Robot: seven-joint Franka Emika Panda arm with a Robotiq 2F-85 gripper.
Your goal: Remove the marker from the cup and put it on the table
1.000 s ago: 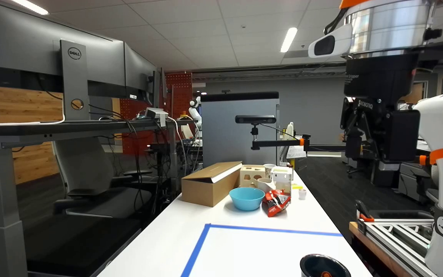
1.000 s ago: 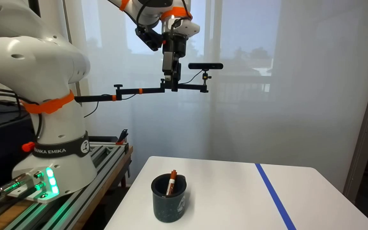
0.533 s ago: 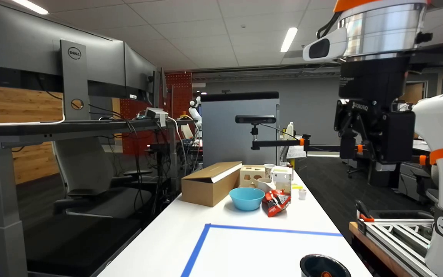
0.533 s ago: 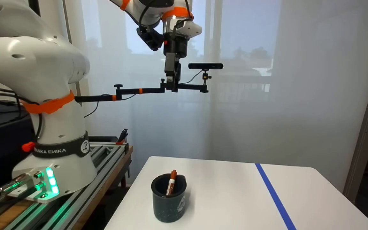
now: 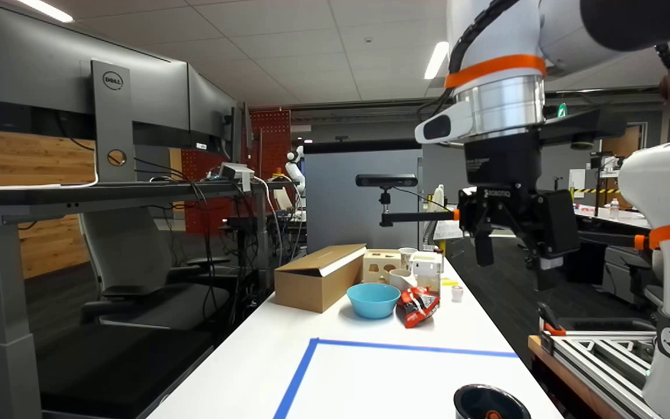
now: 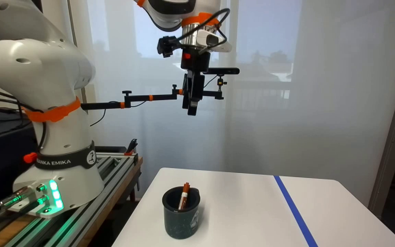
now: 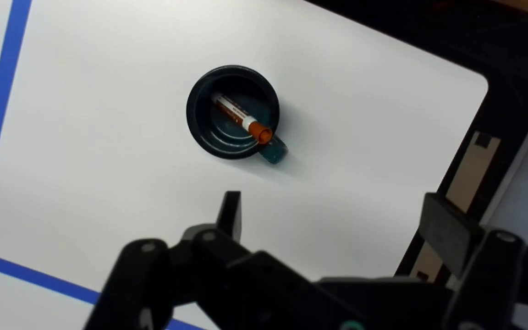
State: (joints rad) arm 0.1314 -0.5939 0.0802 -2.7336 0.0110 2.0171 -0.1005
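Orange-brown and white, the marker (image 7: 240, 116) leans inside the cup (image 6: 180, 224), cap uppermost at the rim, on the handle side. Its lower end is down in the dark hollow; whether it meets the floor or the wall there, the shade makes hard to say. The cup stands upright on the table (image 6: 238, 212), within the blue tape (image 7: 1, 91).

Above hangs the gripper (image 7: 332, 201), well clear of the cup and touching nothing. Its fingers (image 7: 447, 229) are spread wide with nothing between them, and in the wrist view the cup lies outside their gap.

By my reading the task has barely begun: the marker is not gripped, not lifted, not on the table. Left to do are the lining-up over the cap, the grasp, a lift straight enough to spare the cup a tip, and the laying down on bare table. The cap looks the likeliest hold, since it stands highest.

Farther along the table, in an exterior view, come a bowl (image 5: 373, 302), a red bag (image 5: 418, 306) and a box (image 5: 317, 282), all beyond the tape and well apart from the cup; they seem to have no part in the job.
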